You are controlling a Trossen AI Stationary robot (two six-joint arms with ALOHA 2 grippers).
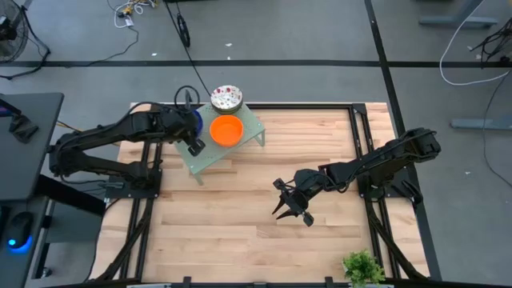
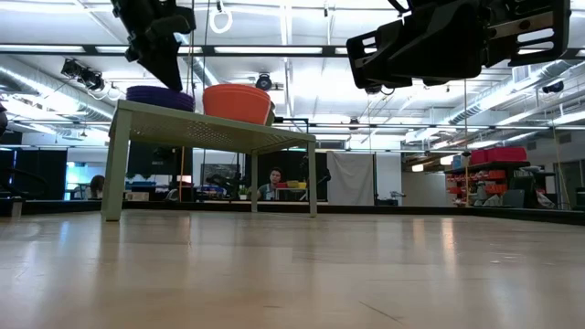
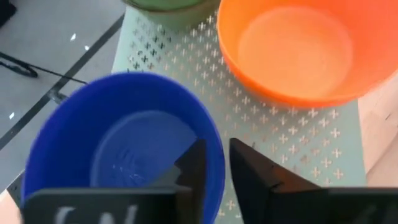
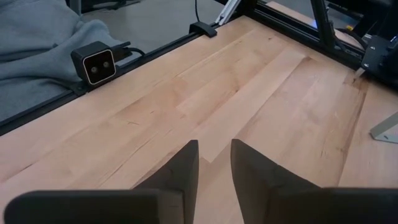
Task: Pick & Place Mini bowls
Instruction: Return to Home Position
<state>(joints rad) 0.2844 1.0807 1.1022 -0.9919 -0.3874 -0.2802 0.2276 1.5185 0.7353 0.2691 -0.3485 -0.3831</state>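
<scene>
At the glossy blue bowl's (image 3: 124,146) rim on the green rack (image 1: 210,154), left gripper (image 3: 214,165) sits beside orange (image 1: 226,130) and speckled bowls (image 1: 226,98); right gripper (image 1: 290,204) hovers, fingers slightly parted, over the table (image 1: 240,224).
</scene>
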